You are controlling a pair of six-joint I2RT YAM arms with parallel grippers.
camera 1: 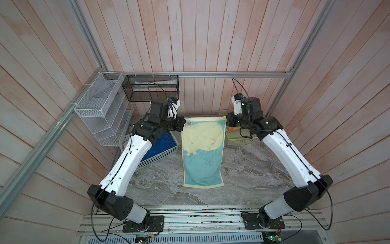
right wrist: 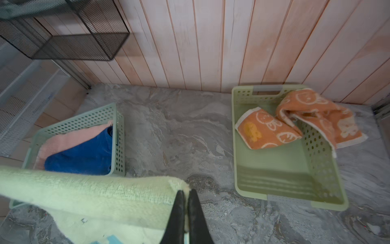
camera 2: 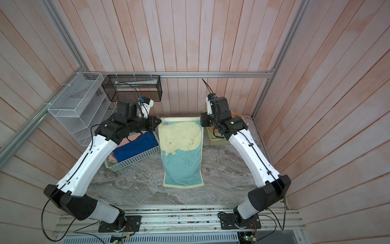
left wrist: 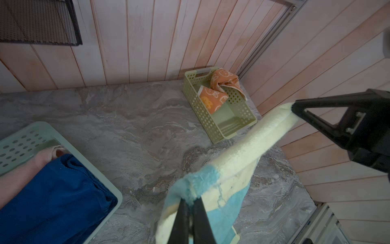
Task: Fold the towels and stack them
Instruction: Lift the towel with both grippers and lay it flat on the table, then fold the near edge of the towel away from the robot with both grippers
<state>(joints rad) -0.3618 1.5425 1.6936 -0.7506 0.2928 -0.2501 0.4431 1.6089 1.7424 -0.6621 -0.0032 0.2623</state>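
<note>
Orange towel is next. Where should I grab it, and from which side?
Likely the raised fold of the orange towel where it drapes over the wall of the yellow-green basket: it stands above the rim, so jaws can close on cloth alone. Come straight down with the right gripper, the nearer one, after it releases the whale towel.

White arms (camera 1: 126, 160), blk joints (camera 1: 111, 202), blk cables (camera 1: 332, 206)

my arms raised, elbows bent outward; left hand (camera 1: 184, 122), right hand (camera 1: 227, 123) level, facing inward, each pinched on towel (camera 1: 202, 147) corner.
</note>
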